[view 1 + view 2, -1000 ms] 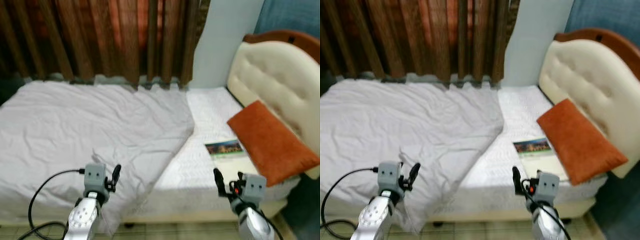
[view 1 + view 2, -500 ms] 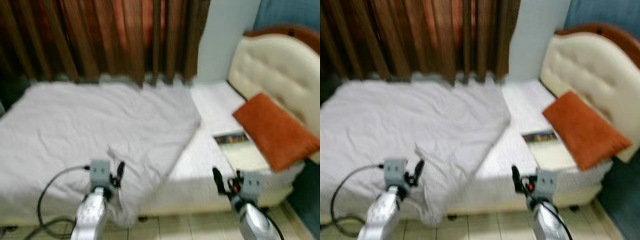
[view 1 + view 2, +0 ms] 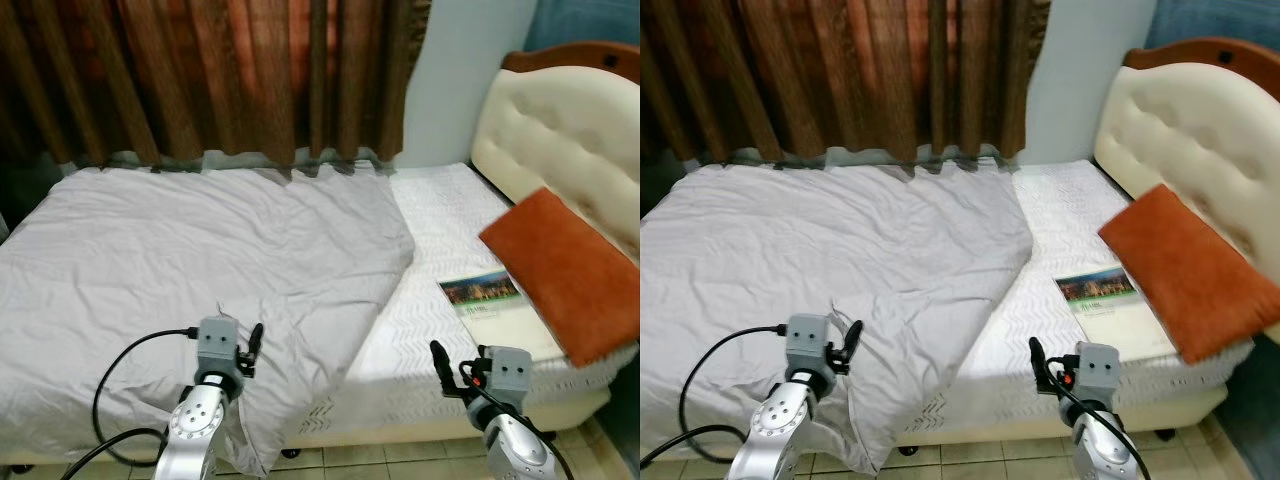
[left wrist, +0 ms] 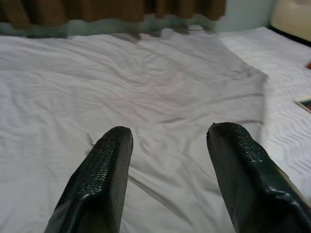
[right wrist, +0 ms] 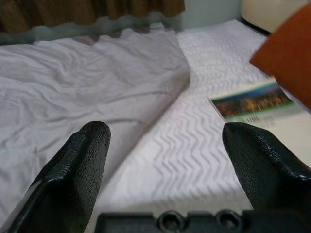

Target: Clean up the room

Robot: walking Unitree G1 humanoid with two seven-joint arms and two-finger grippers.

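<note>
Left gripper [image 4: 167, 160]: my jaws stand apart, nothing between them, fingers [image 4: 99, 179] held over the near part of the grey sheet [image 3: 190, 250]. In the head view I see the left gripper [image 3: 252, 342] low and near, just above the sheet's near edge, where a corner hangs off the bed's near side. A black cable [image 3: 120, 370] loops from the left wrist down over the sheet.

Right gripper [image 5: 165, 165]: jaws wide apart, holding nothing, pointing across the bare white mattress [image 3: 440, 220] toward the book. In the head view the right gripper [image 3: 438, 358] sits near the bed's near edge, right of the sheet's fold.

Grey sheet covers the left and middle of the bed, wrinkled, its right edge running diagonally across the mattress. Right of it the zigzag-textured mattress is bare.

Book [image 3: 480, 292] lies flat on the bare mattress, picture cover up, just left of the orange pillow [image 3: 565, 270]. I cannot tell if they touch. Pillow leans tilted against the cream tufted headboard [image 3: 560, 140] at the right, which has a brown wooden rim.

Far side: brown curtains [image 3: 200, 80] hang behind the bed, a pale wall strip [image 3: 450, 80] between them and the headboard. Tiled floor [image 3: 380, 465] shows near, under the bed edge.
</note>
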